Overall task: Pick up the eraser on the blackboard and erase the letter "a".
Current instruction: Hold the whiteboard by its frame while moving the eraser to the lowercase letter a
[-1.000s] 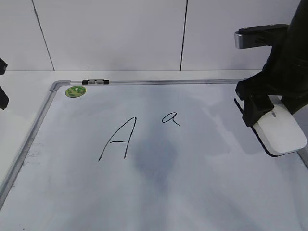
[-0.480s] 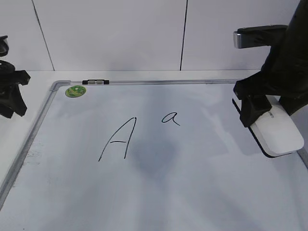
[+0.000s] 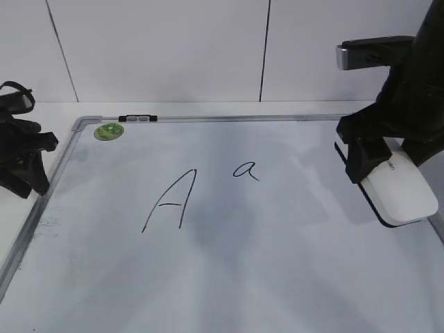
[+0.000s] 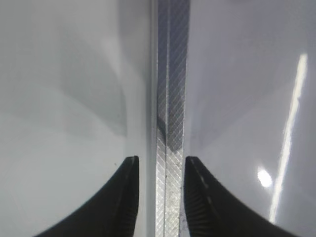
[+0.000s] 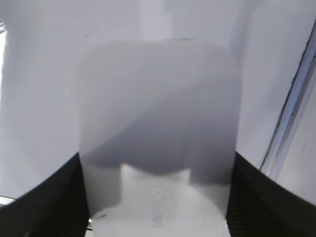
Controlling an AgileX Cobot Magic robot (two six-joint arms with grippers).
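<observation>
The white eraser (image 3: 402, 191) with its black base is at the right edge of the blackboard (image 3: 277, 263). My right gripper (image 3: 371, 156) is shut on the eraser, and its fingers press both sides in the right wrist view (image 5: 155, 163), where the eraser (image 5: 155, 113) fills the middle. The small letter "a" (image 3: 246, 170) is at the board's upper middle, well left of the eraser. My left gripper (image 3: 31, 177) is open beside the board's left edge. In the left wrist view (image 4: 160, 163) its jaws straddle the grey frame (image 4: 170, 98) without holding it.
A large capital "A" (image 3: 170, 201) is just left of the small "a". A round green sticker (image 3: 109, 130) sits in the board's far left corner, and a black-and-grey clip (image 3: 137, 118) is on the far frame. A white panelled wall stands behind.
My left arm has come into view from the left and moved toward the board's left edge. The eraser in my right gripper has barely moved.
</observation>
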